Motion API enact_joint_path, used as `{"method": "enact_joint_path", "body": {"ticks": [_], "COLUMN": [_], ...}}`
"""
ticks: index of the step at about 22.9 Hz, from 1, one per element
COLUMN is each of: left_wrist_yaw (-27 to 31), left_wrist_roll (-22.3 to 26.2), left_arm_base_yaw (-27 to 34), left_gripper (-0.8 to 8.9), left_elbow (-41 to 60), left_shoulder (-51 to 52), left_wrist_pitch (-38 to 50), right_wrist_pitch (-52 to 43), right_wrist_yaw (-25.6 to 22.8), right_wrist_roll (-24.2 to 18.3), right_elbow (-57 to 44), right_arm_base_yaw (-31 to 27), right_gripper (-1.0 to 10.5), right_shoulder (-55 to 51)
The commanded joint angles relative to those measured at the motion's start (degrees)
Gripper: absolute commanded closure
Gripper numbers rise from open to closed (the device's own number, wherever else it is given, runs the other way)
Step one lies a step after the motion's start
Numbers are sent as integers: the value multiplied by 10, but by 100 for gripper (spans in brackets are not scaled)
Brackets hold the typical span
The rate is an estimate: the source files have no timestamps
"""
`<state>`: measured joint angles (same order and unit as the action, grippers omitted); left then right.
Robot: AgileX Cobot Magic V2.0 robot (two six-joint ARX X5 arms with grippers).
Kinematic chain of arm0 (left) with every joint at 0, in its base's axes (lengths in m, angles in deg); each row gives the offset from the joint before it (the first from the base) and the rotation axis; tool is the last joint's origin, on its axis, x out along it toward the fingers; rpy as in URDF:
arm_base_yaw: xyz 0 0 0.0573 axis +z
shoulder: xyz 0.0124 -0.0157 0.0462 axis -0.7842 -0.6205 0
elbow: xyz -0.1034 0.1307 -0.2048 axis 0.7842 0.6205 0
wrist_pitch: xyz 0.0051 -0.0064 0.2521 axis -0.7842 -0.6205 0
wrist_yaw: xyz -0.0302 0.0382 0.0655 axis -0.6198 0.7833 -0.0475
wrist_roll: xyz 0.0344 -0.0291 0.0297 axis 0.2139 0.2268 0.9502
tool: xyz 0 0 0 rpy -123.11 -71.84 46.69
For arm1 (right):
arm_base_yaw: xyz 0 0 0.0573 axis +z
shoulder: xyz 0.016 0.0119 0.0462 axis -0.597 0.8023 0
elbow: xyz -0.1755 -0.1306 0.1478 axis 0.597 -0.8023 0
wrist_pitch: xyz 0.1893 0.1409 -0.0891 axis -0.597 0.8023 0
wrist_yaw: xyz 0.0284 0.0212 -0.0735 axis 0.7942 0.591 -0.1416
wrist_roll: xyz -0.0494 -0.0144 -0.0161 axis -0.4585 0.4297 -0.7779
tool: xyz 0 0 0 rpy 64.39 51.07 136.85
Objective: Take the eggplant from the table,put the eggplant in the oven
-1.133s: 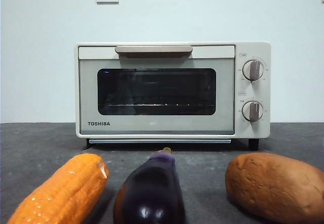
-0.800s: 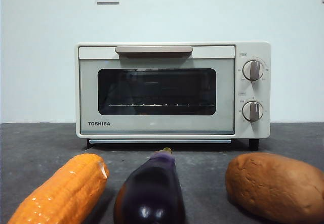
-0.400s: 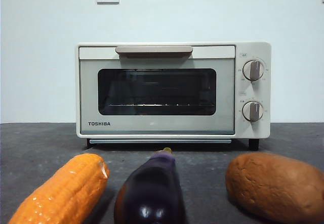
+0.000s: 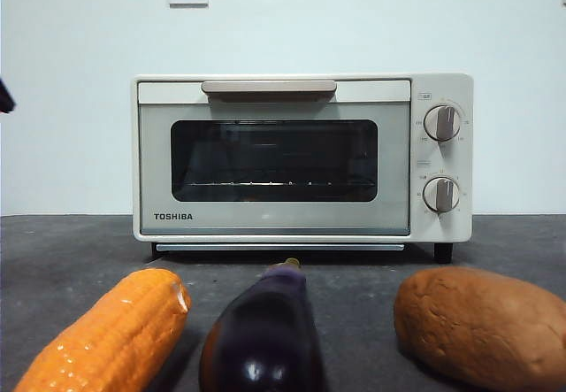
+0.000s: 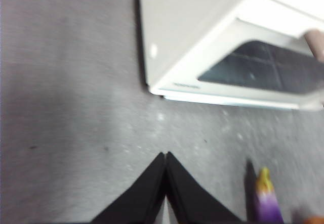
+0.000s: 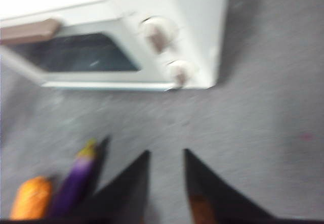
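Observation:
The glossy dark purple eggplant (image 4: pixel 262 337) lies on the grey table (image 4: pixel 71 250) near the front, its stem pointing at the oven (image 4: pixel 301 157). The cream oven stands behind it with its dark glass door closed. My left gripper (image 5: pixel 166 154) hovers shut and empty above the table off the oven's left front corner, with the eggplant's stem tip (image 5: pixel 266 199) showing beside it. My right gripper (image 6: pixel 166 153) hangs open and empty above the table in front of the oven's knob side, with the eggplant (image 6: pixel 77 179) off to one side of it.
An orange corn cob (image 4: pixel 106 334) lies left of the eggplant and a brown potato-like lump (image 4: pixel 482 326) right of it. A black arm tip (image 4: pixel 4 96) shows at the front view's left edge. A wall with a socket stands behind the oven.
A black arm tip has come into the front view at its left edge. The eggplant, corn, lump and oven have not moved.

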<state>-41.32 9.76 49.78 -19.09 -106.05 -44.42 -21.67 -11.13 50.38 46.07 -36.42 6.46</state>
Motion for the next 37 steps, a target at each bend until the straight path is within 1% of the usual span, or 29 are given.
{"method": "enact_joint_path", "body": {"ticks": [1, 4, 6, 8, 11, 13, 16, 17, 19, 22, 26, 29, 31, 34, 37], "left_wrist_yaw": [-7, -7, -7, -7, -7, -7, -7, -7, -7, -7, -7, -7, -7, -7, -7], "left_wrist_roll": [18, 18, 18, 18, 18, 18, 18, 18, 18, 18, 18, 19, 19, 19, 20], "left_arm_base_yaw": [-13, -32, -45, -55, -68, -79, -90, -91, -91, -91, -91, -91, -91, -91, -91], "left_gripper": [808, 808, 808, 808, 808, 808, 807, 808, 808, 808, 808, 808, 808, 808, 808], "left_elbow": [-19, -24, -26, -27, -27, -27, -27, -27, -27, -27, -27, -27, -27, -27, -27], "left_shoulder": [-19, -25, -26, -26, -26, -26, -26, -26, -26, -26, -26, -26, -26, -26, -26], "left_wrist_pitch": [-1, 3, 4, 4, 3, 3, 3, 3, 3, 3, 3, -1, -1, -1, -1], "right_wrist_pitch": [0, 0, -7, -21, -54, -87, -121, -129, -130, -128, -119, -120, -120, -133, -135], "right_wrist_yaw": [59, 117, 155, 168, 157, 112, -3, -34, -86, -133, -181, -209, -228, -230, -230], "right_wrist_roll": [16, 37, 49, 62, 94, 128, 166, 176, 194, 230, 261, 276, 282, 284, 286], "right_elbow": [10, 10, 10, 10, 10, 10, 10, 11, 19, 42, 80, 102, 112, 121, 126], "right_arm_base_yaw": [1, 13, 34, 56, 113, 185, 304, 336, 391, 453, 505, 526, 534, 538, 540], "right_gripper": [635, 553, 543, 543, 543, 543, 544, 544, 545, 545, 546, 546, 571, 606, 649], "right_shoulder": [29, 57, 79, 94, 116, 141, 191, 210, 253, 323, 416, 481, 518, 558, 577]}}
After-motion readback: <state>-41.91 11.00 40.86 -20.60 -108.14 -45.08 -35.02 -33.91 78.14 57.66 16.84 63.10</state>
